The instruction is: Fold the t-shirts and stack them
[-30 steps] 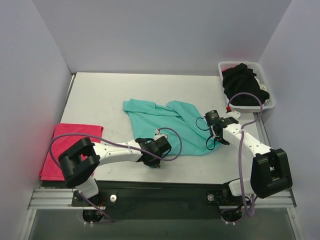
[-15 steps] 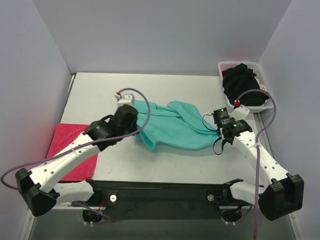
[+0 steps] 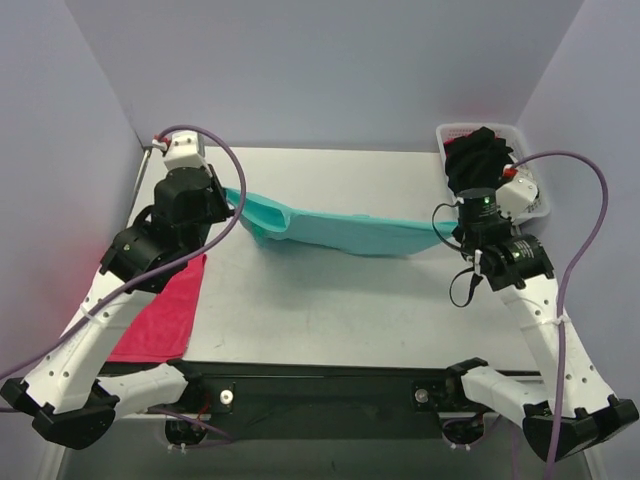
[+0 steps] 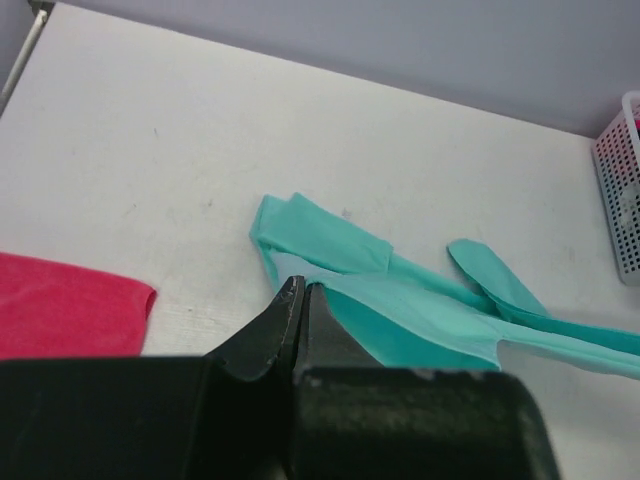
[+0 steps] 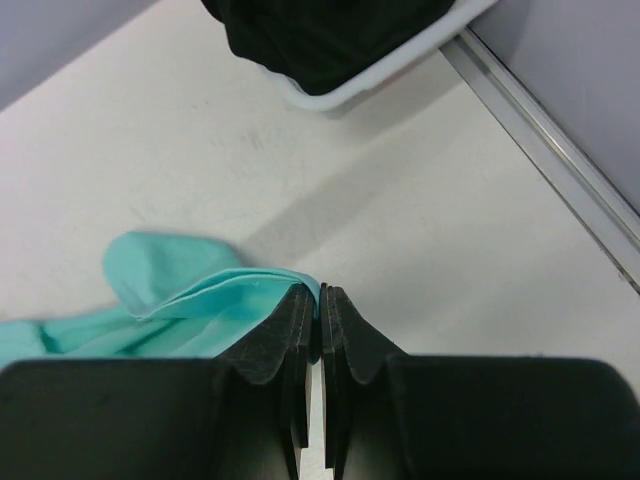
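Observation:
A teal-green t-shirt [image 3: 340, 232] hangs stretched in a long band above the table, held at both ends. My left gripper [image 3: 237, 205] is shut on its left end; in the left wrist view the shut left gripper [image 4: 303, 287] pinches the teal t-shirt [image 4: 410, 310]. My right gripper [image 3: 446, 229] is shut on the right end, and in the right wrist view the right gripper [image 5: 320, 293] grips an edge of the teal t-shirt [image 5: 190, 300]. A pinkish-red t-shirt [image 3: 160, 315] lies folded flat at the table's left edge. Black t-shirts [image 3: 482, 165] fill the basket.
The white slotted basket [image 3: 536, 208] stands at the back right corner, close to my right arm; the basket's rim [image 5: 385, 72] shows in the right wrist view. A metal rail [image 5: 545, 155] runs along the table's right edge. Grey walls close in the left, right and back.
Both arms have risen and swung apart towards the back, lifting the teal t-shirt off the table and pulling it from a crumpled spread into a taut band.

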`<state>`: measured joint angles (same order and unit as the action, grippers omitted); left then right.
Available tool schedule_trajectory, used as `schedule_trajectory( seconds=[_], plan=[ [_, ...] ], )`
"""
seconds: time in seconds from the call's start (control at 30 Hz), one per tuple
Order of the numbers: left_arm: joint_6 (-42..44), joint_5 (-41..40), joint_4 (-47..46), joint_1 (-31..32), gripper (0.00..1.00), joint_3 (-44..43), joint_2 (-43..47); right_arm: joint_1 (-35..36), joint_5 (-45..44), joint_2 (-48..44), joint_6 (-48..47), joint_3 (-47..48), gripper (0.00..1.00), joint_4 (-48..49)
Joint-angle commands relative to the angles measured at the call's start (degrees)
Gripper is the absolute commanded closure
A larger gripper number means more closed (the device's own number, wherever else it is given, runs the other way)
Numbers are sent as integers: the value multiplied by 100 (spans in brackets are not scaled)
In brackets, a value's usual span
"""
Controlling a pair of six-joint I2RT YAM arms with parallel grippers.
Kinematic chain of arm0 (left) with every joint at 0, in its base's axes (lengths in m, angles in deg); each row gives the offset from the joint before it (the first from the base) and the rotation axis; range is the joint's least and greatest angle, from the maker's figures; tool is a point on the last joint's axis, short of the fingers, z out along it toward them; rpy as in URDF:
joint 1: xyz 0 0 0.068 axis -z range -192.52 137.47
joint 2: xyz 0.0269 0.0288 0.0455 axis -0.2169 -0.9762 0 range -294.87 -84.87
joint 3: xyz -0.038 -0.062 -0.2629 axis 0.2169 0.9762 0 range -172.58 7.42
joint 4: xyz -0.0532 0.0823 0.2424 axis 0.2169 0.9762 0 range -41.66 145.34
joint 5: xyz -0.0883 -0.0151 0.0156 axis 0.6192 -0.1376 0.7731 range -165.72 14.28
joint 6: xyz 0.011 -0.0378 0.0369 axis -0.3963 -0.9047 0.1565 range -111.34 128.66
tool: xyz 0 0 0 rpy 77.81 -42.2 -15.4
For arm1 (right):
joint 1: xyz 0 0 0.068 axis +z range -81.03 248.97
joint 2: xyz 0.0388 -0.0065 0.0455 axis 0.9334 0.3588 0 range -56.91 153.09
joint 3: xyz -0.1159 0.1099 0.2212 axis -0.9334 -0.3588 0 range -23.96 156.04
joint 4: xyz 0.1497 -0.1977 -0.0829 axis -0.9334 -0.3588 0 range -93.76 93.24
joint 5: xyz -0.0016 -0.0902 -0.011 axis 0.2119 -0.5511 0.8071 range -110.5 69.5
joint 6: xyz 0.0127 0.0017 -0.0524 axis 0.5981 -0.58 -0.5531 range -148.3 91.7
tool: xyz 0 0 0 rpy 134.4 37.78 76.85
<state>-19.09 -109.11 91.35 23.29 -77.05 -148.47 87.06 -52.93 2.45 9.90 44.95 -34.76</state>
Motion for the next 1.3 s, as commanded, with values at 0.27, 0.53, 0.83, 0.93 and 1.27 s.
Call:
schedule_trajectory(
  seconds=[0.27, 0.53, 0.83, 0.93, 1.27],
  plan=[
    [858, -19, -653, -48, 100, -1494, 496, 300, 535, -626, -892, 1731, 100, -182],
    [1394, -379, -1495, -48, 100, -1556, 489, 547, 386, -145, -1183, 2162, 100, 73],
    [2581, -748, -3701, -83, 100, -1344, -294, 468, 254, 1103, -1613, 2680, 100, 794],
    [2704, -678, -4027, -136, 100, -1458, -496, 397, 272, 1333, -1692, 2944, 100, 847],
    [2740, -502, -3949, -171, 100, -1679, -242, 380, 456, 763, -1904, 2857, 100, 908]
  ],
)
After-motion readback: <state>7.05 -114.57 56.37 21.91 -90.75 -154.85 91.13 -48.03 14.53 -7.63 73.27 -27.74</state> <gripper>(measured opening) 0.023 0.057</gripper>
